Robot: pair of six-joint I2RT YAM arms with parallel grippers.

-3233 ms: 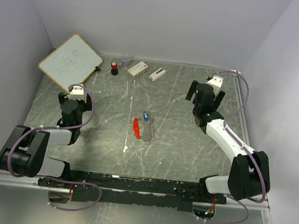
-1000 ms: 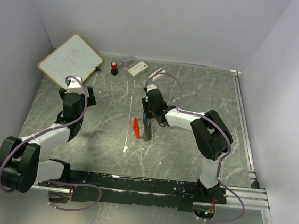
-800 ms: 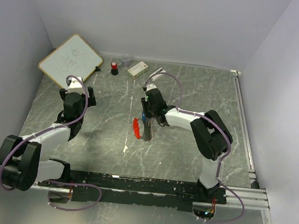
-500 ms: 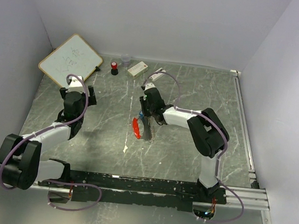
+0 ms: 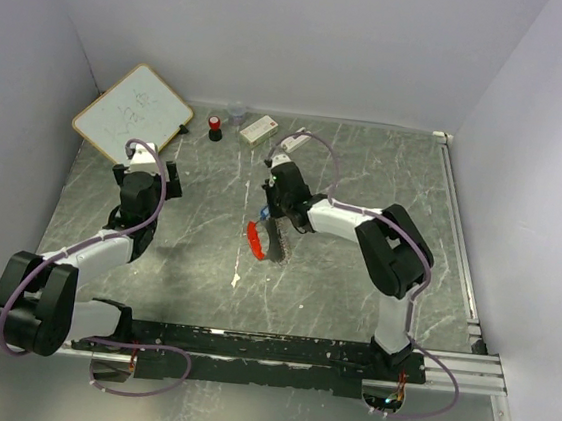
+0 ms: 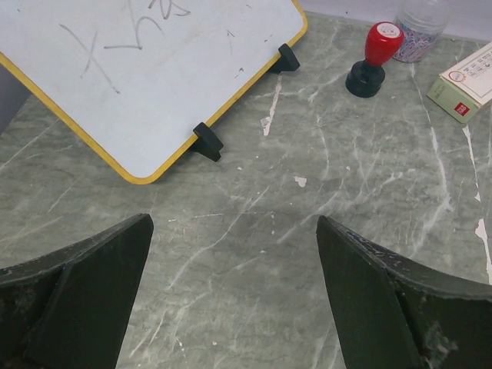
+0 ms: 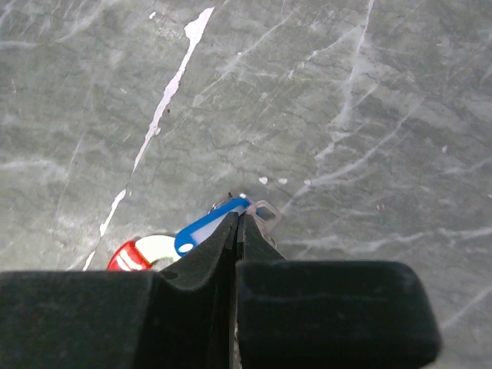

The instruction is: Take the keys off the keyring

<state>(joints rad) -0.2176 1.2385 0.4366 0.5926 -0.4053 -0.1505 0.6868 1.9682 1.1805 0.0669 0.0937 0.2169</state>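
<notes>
Right wrist: right fingers point(image 7: 201, 260) pressed together, seemingly pinching the blue-headed key point(image 7: 206, 227).

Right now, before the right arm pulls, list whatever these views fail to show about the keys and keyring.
- Right wrist view: the right gripper, shut, covers most of the keys. Whether it pinches a key is hidden.
- Same view: the keyring is half covered by the gripper, so its gate is unseen.
- Top view: keys and keyring are too small to count or trace.
- Left wrist view: neither appears.
</notes>
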